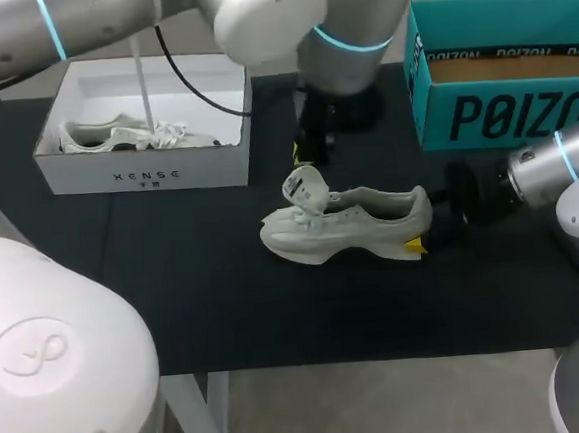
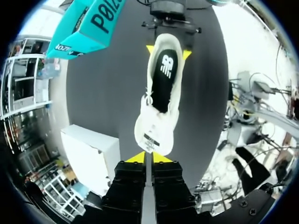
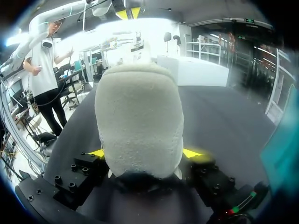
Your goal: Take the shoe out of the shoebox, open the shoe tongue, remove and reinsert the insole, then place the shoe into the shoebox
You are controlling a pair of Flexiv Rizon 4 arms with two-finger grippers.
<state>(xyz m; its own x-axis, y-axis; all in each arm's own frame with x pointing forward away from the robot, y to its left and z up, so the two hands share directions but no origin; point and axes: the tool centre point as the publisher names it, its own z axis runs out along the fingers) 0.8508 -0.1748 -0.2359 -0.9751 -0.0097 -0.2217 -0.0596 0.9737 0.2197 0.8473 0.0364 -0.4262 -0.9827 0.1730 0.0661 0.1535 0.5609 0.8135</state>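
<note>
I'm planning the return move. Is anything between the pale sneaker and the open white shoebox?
Nothing lies on the black table between the pale grey sneaker and the white shoebox. The left gripper hangs above the sneaker's raised tongue, and a second sneaker already lies inside the box.

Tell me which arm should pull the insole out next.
Left, probably. The right gripper is shut on the heel of the shoe, steadying it; the left gripper hangs free over the raised tongue, facing the exposed insole.
</note>
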